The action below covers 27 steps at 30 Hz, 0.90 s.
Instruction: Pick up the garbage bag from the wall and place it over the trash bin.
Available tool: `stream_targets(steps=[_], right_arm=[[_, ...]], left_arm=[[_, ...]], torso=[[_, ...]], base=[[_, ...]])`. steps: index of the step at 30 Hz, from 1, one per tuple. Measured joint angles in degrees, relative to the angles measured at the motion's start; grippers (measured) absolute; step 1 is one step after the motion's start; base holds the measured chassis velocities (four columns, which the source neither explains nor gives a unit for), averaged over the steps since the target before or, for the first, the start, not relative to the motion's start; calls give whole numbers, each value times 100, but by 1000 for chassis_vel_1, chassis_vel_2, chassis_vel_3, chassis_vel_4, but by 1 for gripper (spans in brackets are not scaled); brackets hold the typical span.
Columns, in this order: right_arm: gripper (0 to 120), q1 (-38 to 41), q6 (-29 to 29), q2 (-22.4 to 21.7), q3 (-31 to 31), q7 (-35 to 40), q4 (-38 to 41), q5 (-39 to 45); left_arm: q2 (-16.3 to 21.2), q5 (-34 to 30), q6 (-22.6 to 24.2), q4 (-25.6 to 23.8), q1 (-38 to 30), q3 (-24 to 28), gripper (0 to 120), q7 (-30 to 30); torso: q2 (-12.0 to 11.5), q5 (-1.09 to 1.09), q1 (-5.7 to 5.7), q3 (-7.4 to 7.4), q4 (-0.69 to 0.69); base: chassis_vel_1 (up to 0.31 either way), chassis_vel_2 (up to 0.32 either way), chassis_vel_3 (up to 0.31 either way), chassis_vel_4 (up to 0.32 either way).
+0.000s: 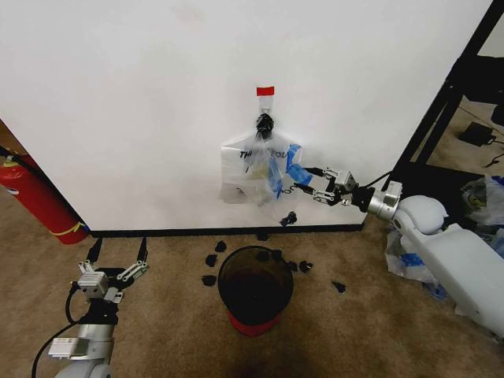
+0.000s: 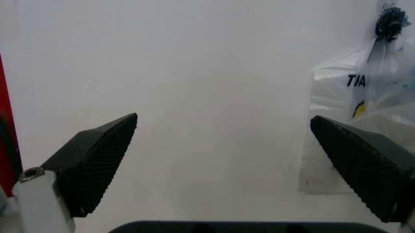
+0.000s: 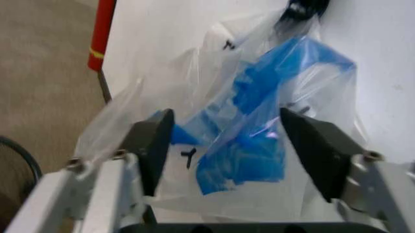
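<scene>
Garbage bag (image 1: 256,169) is seen in the head view hung from a hook on the wall (image 1: 134,94), long axis vertical, directly at 12 o'clock above the trash bin (image 1: 255,287), which appears empty. The right hand (image 1: 302,189) is held spread at the bag's 3 o'clock edge; the left hand (image 1: 118,264) is parked wide, farther off. In the left wrist view, the bag (image 2: 363,97) lies at 2 o'clock. In the right wrist view, blue-taped plastic (image 3: 253,131) lies between the right hand's (image 3: 224,145) open jaws, not yet pinched.

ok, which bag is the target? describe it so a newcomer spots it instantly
Start at the white wall and find the red tape strip. Just below it, the garbage bag hangs from a black hook, above the trash bin. It alone hangs there, with black lettering and blue tape patches.
</scene>
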Motion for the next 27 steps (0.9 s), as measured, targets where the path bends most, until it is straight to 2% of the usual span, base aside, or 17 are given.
stream_targets(steps=[2,7,8,11,15,16,23,24,27], right_arm=[[68,1,14,9,0,0,-15,-52],[89,4,92,82,-2,-2,-113,-282],[88,8,94,90,-3,-2,-118,-285],[80,28,96,99,-5,-2,-133,-286],[62,76,99,97,-15,-2,-174,-284],[62,76,99,97,-15,-2,-174,-284],[32,66,102,50,10,23,-166,-244],[32,66,102,50,10,23,-166,-244],[20,29,101,42,35,28,-165,-238]], left_arm=[[0,0,0,5,-5,0,100,0],[1,-1,0,30,-19,6,100,0],[3,-1,0,34,-22,7,100,-1],[8,-1,0,42,-30,7,100,-2],[12,3,4,47,-44,8,100,-3],[12,3,4,47,-44,8,100,-3],[27,11,28,52,-77,20,100,-6],[27,11,28,52,-77,20,100,-6],[40,13,45,52,-87,25,100,-6]], torso=[[0,0,0,0,0],[0,0,0,0,0],[0,0,0,0,0],[0,0,0,0,1],[0,0,0,0,0],[0,0,0,0,0],[0,0,0,0,0],[0,0,0,0,0],[0,1,0,0,0]], base=[[0,0,0,0],[0,0,0,0],[0,0,0,0],[0,0,0,0],[0,0,0,0],[0,0,0,0],[0,0,0,0],[0,0,0,0],[0,0,0,0]])
